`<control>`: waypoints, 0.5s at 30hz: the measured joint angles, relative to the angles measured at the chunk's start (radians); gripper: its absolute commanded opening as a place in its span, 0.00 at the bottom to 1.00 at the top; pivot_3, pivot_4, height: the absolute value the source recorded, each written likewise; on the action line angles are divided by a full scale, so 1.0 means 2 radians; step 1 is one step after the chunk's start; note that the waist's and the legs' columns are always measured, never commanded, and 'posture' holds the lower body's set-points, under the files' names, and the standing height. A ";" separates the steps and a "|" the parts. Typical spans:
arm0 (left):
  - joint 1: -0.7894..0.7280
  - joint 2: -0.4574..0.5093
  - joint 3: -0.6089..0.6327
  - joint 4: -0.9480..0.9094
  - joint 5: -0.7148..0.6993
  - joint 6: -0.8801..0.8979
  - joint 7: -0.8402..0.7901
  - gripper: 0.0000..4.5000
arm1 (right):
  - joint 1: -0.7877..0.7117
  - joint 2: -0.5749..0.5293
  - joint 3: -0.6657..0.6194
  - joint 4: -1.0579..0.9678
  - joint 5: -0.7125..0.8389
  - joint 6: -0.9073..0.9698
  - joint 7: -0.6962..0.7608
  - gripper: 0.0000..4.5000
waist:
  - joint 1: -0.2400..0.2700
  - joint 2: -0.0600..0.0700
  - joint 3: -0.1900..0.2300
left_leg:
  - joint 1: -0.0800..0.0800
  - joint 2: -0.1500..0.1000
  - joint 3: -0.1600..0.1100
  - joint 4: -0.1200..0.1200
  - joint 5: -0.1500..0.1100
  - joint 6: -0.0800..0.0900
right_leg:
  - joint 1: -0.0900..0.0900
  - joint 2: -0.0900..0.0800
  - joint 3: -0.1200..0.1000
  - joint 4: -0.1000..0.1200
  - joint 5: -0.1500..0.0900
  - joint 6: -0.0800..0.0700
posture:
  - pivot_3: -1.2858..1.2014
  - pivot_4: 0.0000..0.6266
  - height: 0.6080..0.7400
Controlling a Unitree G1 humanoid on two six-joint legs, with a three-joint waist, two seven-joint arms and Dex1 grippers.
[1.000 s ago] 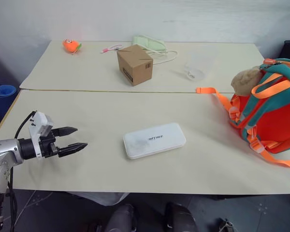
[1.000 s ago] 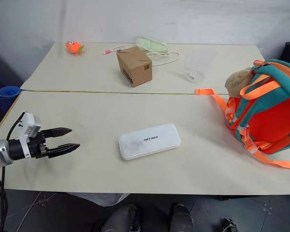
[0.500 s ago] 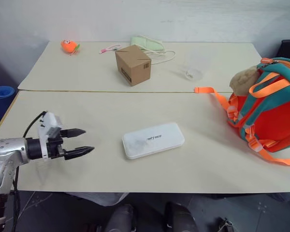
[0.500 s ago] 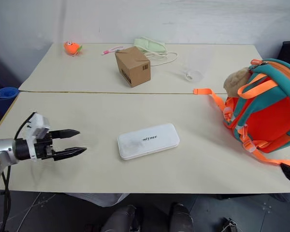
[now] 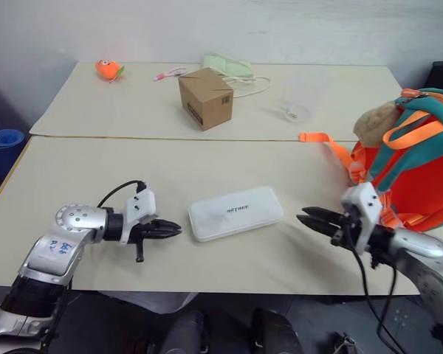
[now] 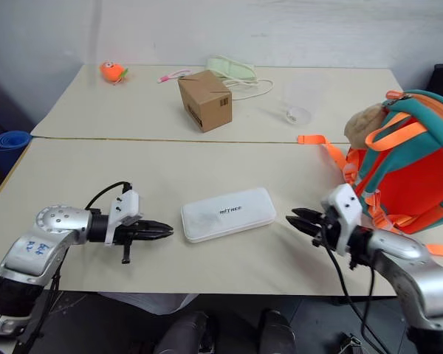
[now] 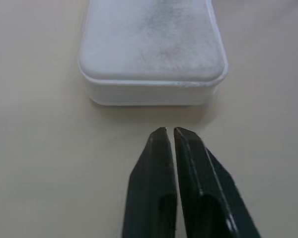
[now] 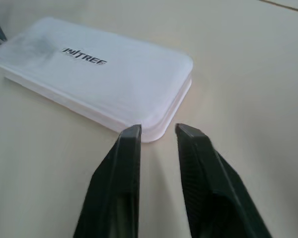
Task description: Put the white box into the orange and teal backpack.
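The white box (image 5: 236,212) lies flat on the near table, its dark lettering facing up. My left gripper (image 5: 179,229) is shut and empty, its tips (image 7: 169,130) pointing at the box's (image 7: 151,44) left short end, a small gap away. From the right, my right gripper (image 5: 303,216) points at the other end of the box (image 8: 94,74). Its fingers (image 8: 131,136) stand narrowly open and hold nothing. The orange and teal backpack (image 5: 417,169) stands at the table's right edge, a tan plush toy (image 5: 376,122) on it.
On the far table stand a brown cardboard cube (image 5: 205,98), a small orange toy (image 5: 109,69), a pale green cloth (image 5: 229,66) with a white cable, and a clear cup (image 5: 297,99). An orange strap (image 5: 325,141) trails from the backpack. A blue object (image 5: 4,140) sits beyond the left edge.
My left gripper moved right toward the box and shut. My right gripper came in from the right edge to the box's other end, its fingers drawn close.
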 measured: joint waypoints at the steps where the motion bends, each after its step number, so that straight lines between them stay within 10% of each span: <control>1: -0.007 -0.006 -0.004 0.004 0.004 0.007 0.004 0.00 | -0.023 0.011 0.016 0.022 -0.017 -0.006 -0.008 0.12 | 0.000 0.000 0.000 | 0.000 0.000 0.000 0.001 0.000 0.000 | 0.000 0.000 0.000 0.000 0.000 0.000 | 0.52 0.24 1.00; 15: -0.046 -0.068 -0.005 0.059 0.001 0.034 0.028 0.00 | -0.067 0.072 0.061 0.062 -0.084 -0.038 -0.045 0.12 | 0.000 0.000 0.000 | 0.000 0.001 0.000 0.002 0.000 0.000 | 0.001 0.002 0.001 0.001 0.000 0.000 | 0.52 0.24 1.00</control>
